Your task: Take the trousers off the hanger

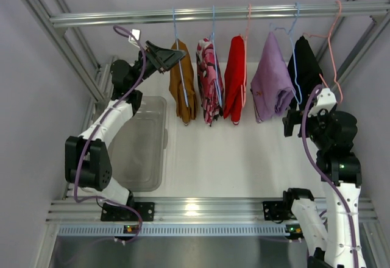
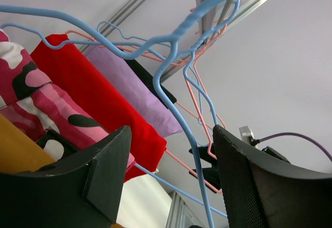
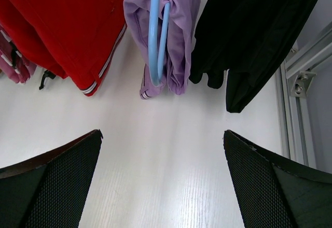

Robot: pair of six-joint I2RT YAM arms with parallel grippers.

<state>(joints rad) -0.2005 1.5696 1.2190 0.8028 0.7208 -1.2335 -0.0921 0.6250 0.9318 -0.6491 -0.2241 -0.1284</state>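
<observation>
Overhead, the trousers (image 1: 183, 88) are hanging on the hanger (image 1: 175, 30) from the rail (image 1: 122, 18) above the far edge of the counter (image 1: 244, 158). They are hanging leftmost of five garments, nearest the far-left corner.

Left fingers (image 1: 163, 55) are hovering just beside the top of the trousers, on their left side, spread wide and grasping nothing. The left wrist view is showing blue hanger wire passing through the gap between them; whether it is touching either finger, I cannot tell. Mustard cloth is showing at that view's lower left.

Right fingers (image 3: 57, 181) are also sitting released and empty, pointing at the purple garment (image 3: 179, 36) and black garment (image 3: 254, 36) near the far-right corner.

The pink patterned garment (image 1: 209, 79) and red garment (image 1: 234, 79) are hanging in between. A clear bin (image 1: 149, 158) is sitting along the left edge.
</observation>
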